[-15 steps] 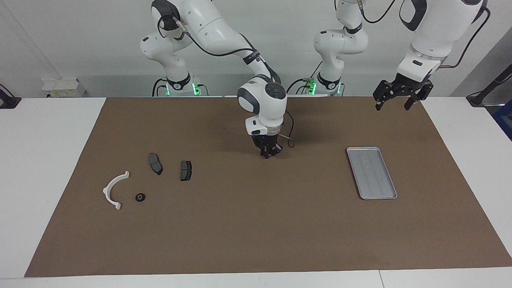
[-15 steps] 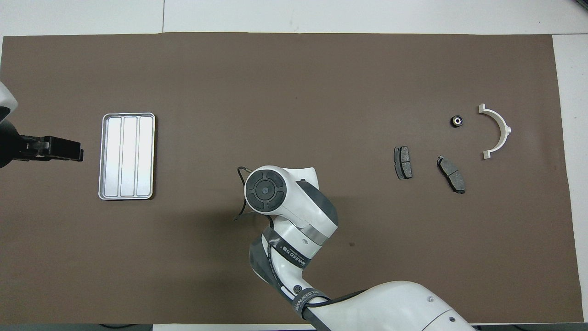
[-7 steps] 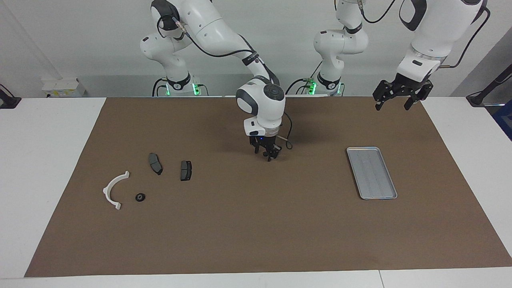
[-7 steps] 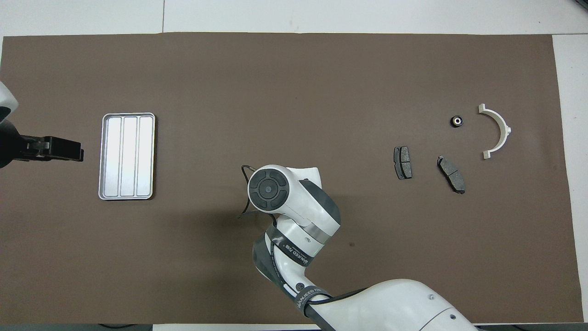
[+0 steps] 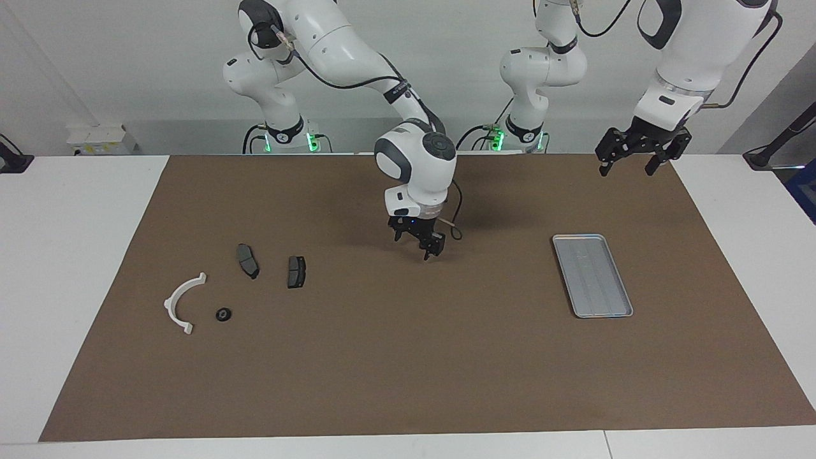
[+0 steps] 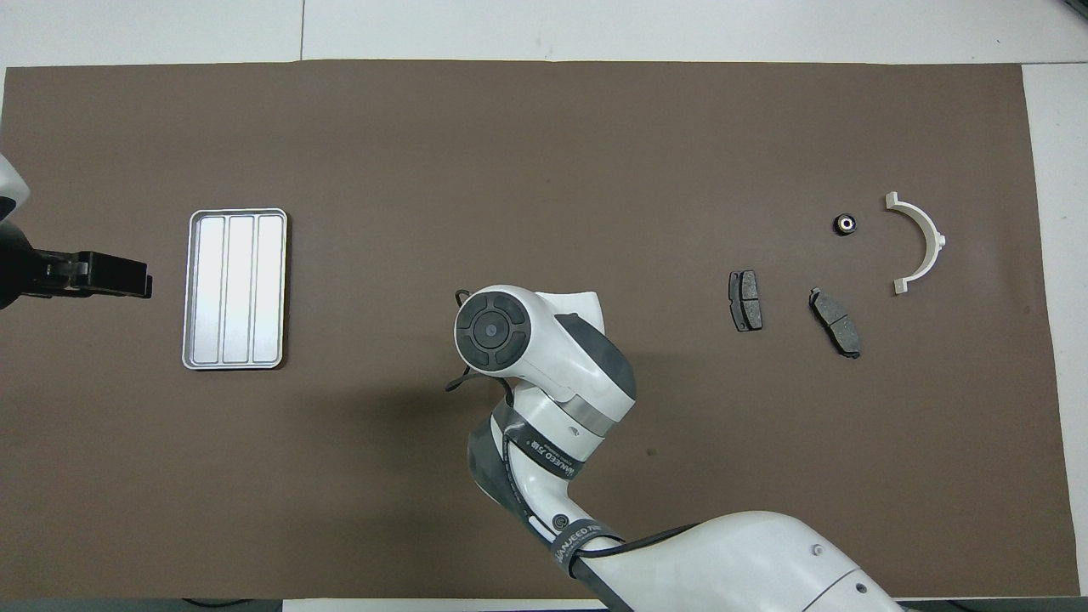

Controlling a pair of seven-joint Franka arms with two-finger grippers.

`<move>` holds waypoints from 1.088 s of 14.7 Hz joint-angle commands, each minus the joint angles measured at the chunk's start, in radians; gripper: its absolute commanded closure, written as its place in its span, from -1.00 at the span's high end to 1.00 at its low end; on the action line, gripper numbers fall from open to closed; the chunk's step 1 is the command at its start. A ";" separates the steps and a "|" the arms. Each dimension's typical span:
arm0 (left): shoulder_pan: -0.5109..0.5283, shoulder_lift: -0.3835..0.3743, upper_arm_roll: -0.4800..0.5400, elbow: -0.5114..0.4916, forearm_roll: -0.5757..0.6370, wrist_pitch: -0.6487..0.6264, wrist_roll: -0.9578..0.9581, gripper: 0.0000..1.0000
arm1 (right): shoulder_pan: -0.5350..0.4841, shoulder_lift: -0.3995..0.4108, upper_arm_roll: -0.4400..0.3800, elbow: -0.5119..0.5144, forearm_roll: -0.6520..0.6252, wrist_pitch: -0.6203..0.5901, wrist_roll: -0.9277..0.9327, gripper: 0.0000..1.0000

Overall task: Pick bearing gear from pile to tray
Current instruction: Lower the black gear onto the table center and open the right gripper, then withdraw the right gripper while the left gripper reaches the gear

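Observation:
The bearing gear (image 5: 223,314) (image 6: 844,223) is a small black round piece lying on the brown mat in the pile, beside the white curved arc (image 5: 171,301) (image 6: 932,242). The silver tray (image 5: 592,275) (image 6: 234,289) lies flat toward the left arm's end and holds nothing. My right gripper (image 5: 413,246) hangs open over the middle of the mat, between pile and tray, with nothing in its fingers. In the overhead view its own wrist hides it. My left gripper (image 5: 626,169) (image 6: 136,285) waits open, raised over the mat's edge near the tray.
Two dark grey brake pads (image 5: 247,260) (image 5: 296,271) lie in the pile, nearer to the robots than the gear, also seen from overhead as pads (image 6: 745,300) (image 6: 835,321). The brown mat (image 5: 408,370) covers most of the white table.
My right gripper has gone from shut to open and risen slightly over the middle of the mat. The left arm, the pile and the tray have not moved.

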 commanded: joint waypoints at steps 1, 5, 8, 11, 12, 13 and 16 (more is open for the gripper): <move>-0.001 -0.007 0.006 -0.017 -0.008 0.021 0.010 1.00 | -0.047 -0.044 0.011 0.026 -0.016 -0.076 -0.077 1.00; -0.002 -0.013 0.008 -0.026 -0.007 0.012 0.013 1.00 | -0.124 -0.131 0.016 0.026 -0.002 -0.157 -0.266 1.00; -0.027 -0.051 0.003 -0.117 -0.008 0.067 -0.039 1.00 | -0.190 -0.182 0.017 0.034 -0.001 -0.226 -0.442 1.00; -0.100 -0.106 -0.007 -0.271 0.001 0.194 -0.108 1.00 | -0.273 -0.225 0.014 0.034 0.045 -0.254 -0.672 1.00; -0.122 -0.091 -0.010 -0.271 0.001 0.205 -0.117 1.00 | -0.306 -0.235 0.014 0.034 0.059 -0.256 -0.747 1.00; -0.164 -0.039 -0.010 -0.265 0.001 0.218 -0.138 1.00 | -0.339 -0.245 0.016 0.034 0.065 -0.259 -0.827 1.00; -0.266 0.122 -0.009 -0.257 0.001 0.377 -0.281 1.00 | -0.423 -0.260 0.016 0.034 0.082 -0.268 -1.014 1.00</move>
